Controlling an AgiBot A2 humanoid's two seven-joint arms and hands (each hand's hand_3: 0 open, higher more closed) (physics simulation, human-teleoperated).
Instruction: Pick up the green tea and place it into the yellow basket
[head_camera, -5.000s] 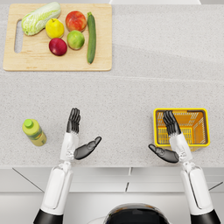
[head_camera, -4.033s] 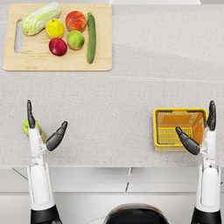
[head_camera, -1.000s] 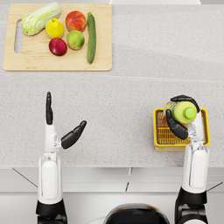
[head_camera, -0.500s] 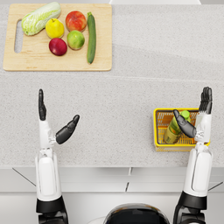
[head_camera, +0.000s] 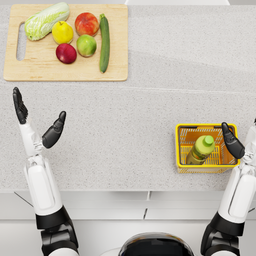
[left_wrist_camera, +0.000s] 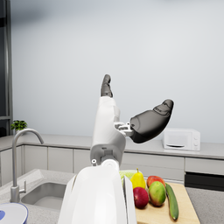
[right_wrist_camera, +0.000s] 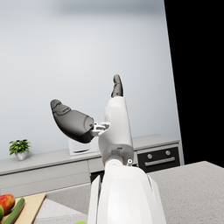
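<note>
speckled grey counter (head_camera: 150, 115) under a pale kitchen wall (left_wrist_camera: 131, 52); left hand (head_camera: 37, 117) and right hand (head_camera: 234, 142) spread, holding nothing.

Two smooth white arms on show here, glossy rounded shells, each forearm swelling into a bulbous white wrist housing. The left hand (head_camera: 37, 122) is dark charcoal, matte, with rounded, padded-looking fingers (left_wrist_camera: 106, 85) and a thick thumb. The right hand (head_camera: 234, 143) matches it, same dark grey finish against the white casing. In the left wrist view, small grey metal linkage parts sit where the thumb meets the white palm shell, and a tiny dark screw dot marks the wrist housing. Down at the base of the forearms, both arms have smooth black collars.
</note>
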